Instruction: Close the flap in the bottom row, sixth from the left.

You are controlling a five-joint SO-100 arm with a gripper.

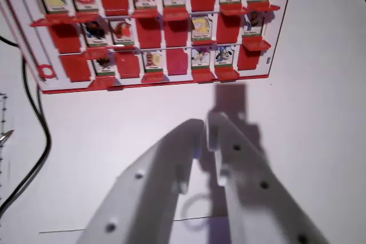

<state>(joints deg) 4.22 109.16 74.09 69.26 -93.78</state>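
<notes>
I am seeing my gripper (pixel 206 123) hovering clenched and empty, near a red flap board (pixel 154 27) of cartoon portraits; name labels are blurring unreadably.

The end effector (pixel 207 123) points up the wrist view; jaws nearly together (tips almost touching), holding nothing.

Tabletop workspace: white surface (pixel 320 112), black cable (pixel 35 112)

i see open white table (pixel 320 141) between my gripper (pixel 207 123) and the red game board (pixel 68 38) at twelve o'clock; a black cable (pixel 41 141) crowds nine o'clock; three o'clock lies bare.
</notes>
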